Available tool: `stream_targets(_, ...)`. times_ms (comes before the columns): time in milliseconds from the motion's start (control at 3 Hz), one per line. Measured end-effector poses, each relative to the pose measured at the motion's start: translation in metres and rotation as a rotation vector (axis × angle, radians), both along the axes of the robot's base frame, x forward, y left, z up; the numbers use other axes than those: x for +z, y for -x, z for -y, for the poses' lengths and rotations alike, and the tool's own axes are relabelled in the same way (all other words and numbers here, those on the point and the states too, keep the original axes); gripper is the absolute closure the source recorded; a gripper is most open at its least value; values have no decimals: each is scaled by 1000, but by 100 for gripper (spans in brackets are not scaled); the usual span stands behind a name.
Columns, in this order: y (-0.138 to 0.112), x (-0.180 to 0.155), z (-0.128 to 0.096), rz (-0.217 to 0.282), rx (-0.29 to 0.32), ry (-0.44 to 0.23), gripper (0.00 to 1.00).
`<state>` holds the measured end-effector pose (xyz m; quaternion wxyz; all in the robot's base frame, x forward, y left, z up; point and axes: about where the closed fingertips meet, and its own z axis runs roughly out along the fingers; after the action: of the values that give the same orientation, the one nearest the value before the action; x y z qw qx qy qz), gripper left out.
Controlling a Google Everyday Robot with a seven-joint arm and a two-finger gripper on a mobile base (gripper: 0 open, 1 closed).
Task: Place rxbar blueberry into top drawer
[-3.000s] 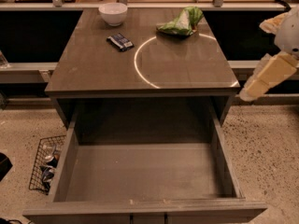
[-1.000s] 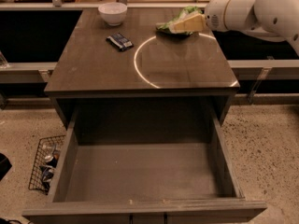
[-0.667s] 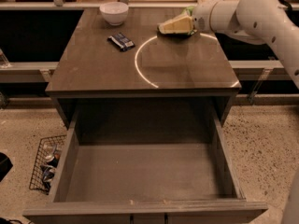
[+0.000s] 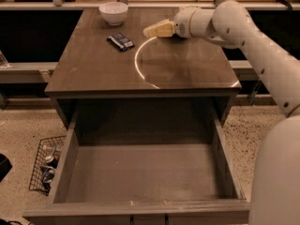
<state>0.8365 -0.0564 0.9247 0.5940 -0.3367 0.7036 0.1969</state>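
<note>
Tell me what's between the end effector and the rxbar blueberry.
Camera view: only bare tabletop separates the rxbar blueberry from the end effector on its right.

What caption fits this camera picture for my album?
Gripper hovers over the table near the rxbar blueberry; the top drawer stands open and empty.

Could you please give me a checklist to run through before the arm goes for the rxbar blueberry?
1. The top drawer is pulled open: ok.
2. Nothing visible lies inside the drawer: ok.
3. The rxbar blueberry lies uncovered and flat on the table: ok.
4. The bowl stands apart from the bar, behind it: ok.
5. The gripper is at the bar: not ok. It hovers to the bar's right in the camera view, not touching it.
</note>
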Motion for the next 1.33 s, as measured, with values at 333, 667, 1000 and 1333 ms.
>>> stream_targets(333,-13,-14,-26,-16,36,-37,0)
stream_targets(667,-22,-26,-51,-31,75,-75,0)
stream_targets(1000,-23,-32,-79,-46,104,-100,0)
stream_targets(1333,-19,-36,-105,-72,115,-106,0)
